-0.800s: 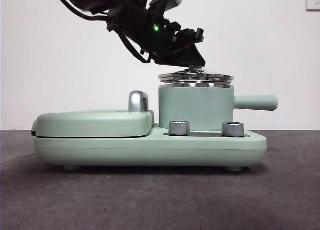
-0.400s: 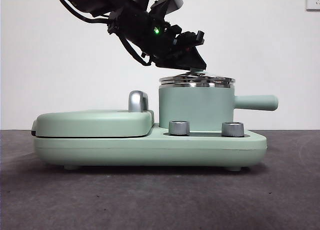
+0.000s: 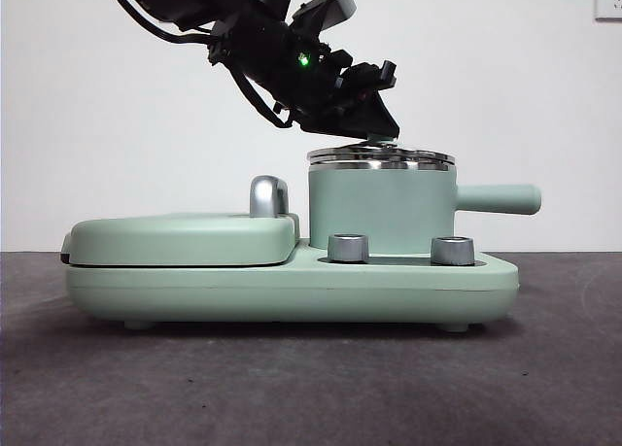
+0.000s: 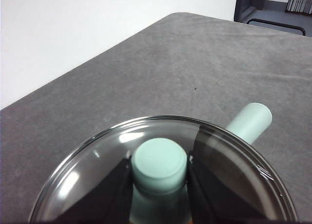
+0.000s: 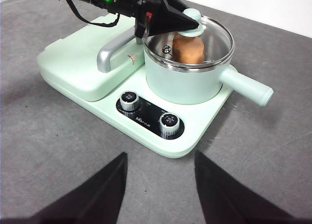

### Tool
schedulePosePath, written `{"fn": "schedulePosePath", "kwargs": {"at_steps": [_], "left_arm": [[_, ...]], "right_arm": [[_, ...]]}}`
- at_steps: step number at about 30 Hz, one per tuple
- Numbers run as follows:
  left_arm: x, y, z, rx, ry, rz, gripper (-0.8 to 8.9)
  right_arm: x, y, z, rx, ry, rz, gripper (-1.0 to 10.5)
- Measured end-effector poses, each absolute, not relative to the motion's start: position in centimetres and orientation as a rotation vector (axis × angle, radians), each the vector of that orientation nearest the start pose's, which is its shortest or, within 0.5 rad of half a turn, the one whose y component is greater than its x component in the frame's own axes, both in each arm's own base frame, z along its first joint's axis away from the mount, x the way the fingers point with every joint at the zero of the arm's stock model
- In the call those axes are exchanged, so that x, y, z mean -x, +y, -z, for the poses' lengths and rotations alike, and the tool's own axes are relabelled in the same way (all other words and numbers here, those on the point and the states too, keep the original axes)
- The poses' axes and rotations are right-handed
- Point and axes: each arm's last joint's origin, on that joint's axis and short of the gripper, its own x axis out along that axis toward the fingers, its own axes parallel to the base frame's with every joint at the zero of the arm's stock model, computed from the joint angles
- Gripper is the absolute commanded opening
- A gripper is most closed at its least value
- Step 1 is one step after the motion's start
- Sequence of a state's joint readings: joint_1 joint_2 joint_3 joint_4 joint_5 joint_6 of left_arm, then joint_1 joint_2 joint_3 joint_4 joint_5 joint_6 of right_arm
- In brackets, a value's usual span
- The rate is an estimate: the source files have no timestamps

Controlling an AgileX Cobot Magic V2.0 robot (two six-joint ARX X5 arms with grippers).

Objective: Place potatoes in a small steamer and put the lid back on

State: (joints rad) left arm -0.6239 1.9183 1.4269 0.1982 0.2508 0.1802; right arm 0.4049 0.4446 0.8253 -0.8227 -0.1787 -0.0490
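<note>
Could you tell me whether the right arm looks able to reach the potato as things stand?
Probably not: the potato sits inside the steamer under the glass lid, whose knob the left pincer grips.

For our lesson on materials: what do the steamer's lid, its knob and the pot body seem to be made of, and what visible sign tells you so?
The lid: clear glass in a shiny steel-looking rim; the potato shows through it, and the rim mirrors light. The knob, clamped in the left gripper: matte mint-green, probably plastic, with no glare. The steamer: smooth satin mint coating, maybe over metal; its core is not visible.
</note>
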Motion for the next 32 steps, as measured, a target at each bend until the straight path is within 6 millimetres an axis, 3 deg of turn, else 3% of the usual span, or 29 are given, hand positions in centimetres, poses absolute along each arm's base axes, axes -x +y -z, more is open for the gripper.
{"fn": "schedulePosePath", "kwargs": {"at_steps": [32], "left_arm": [[-36.68,-26.33,-25.50,-0.201,0.202,0.986,0.09]], "right_arm": [[-6.58,3.38,-32.26,0.073,0.439,-0.579,2.1]]}}
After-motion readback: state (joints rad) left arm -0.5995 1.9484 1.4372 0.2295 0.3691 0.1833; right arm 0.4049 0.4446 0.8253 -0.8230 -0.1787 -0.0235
